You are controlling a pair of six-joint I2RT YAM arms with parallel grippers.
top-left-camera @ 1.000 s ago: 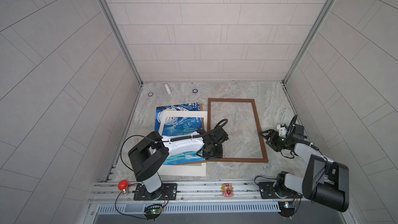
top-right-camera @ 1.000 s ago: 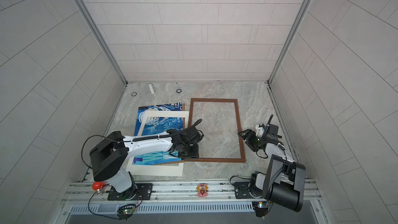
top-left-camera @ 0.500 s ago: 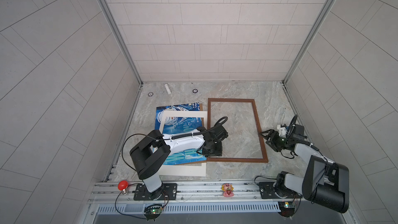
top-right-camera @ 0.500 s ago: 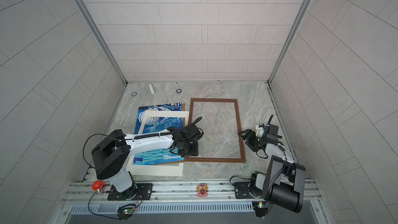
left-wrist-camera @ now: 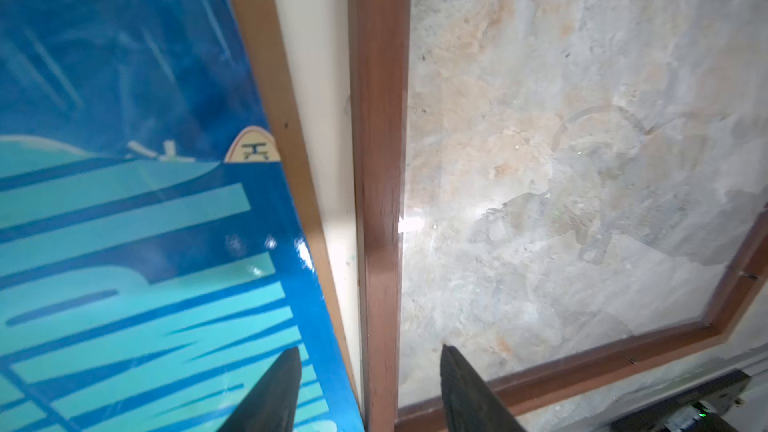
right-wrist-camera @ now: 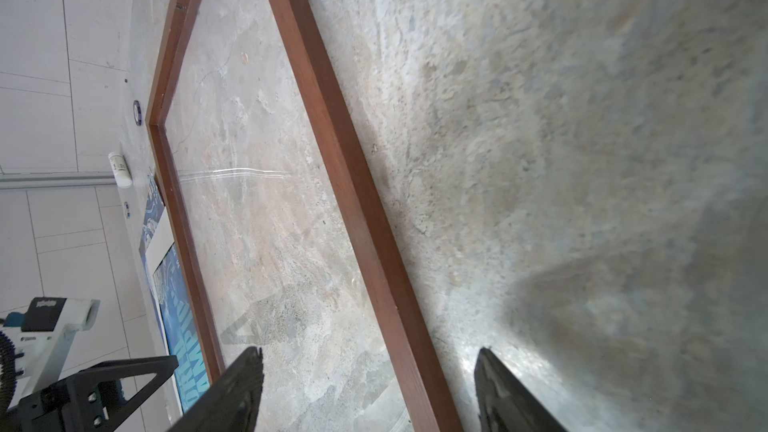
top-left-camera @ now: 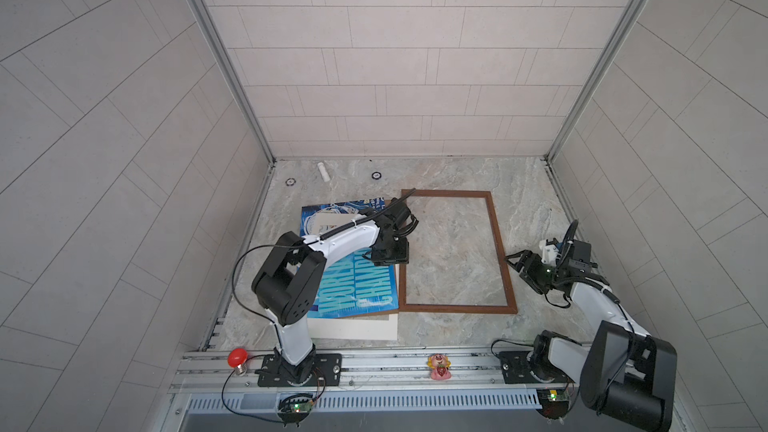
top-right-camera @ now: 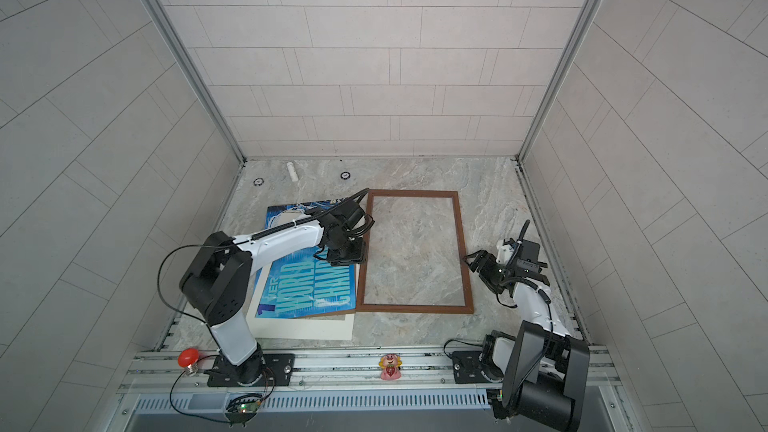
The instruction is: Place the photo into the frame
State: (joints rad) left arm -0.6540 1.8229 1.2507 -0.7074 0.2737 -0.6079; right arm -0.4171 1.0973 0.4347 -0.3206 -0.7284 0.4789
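Note:
The frame (top-left-camera: 501, 251) (top-right-camera: 463, 251) lies flat on the marble floor, thin dark brown wood with bare floor showing through it. The photo (top-left-camera: 357, 284) (top-right-camera: 311, 284), blue with pale teal letters, lies to its left, partly under my left arm. My left gripper (top-left-camera: 388, 257) (top-right-camera: 345, 257) (left-wrist-camera: 368, 351) hangs open over the frame's left rail (left-wrist-camera: 380, 160): one finger over the photo (left-wrist-camera: 124, 243), the other over the floor inside. My right gripper (top-left-camera: 515, 261) (top-right-camera: 473, 261) (right-wrist-camera: 370, 351) is open, straddling the right rail (right-wrist-camera: 353, 201) without touching it.
A cream-white mat (top-left-camera: 353, 328) (top-right-camera: 303, 330) and a brown backing board (left-wrist-camera: 282, 118) lie under the photo. A white tube (top-left-camera: 323, 171) and two small rings (top-left-camera: 376, 175) sit near the back wall. A red button (top-left-camera: 237, 356) and pink toy (top-left-camera: 439, 365) sit on the front rail.
My left gripper has moved back along the frame's left rail, away from the front, and its jaws have widened. The right arm has shifted slightly, its elbow lower toward the front; the frame and photo have not visibly moved.

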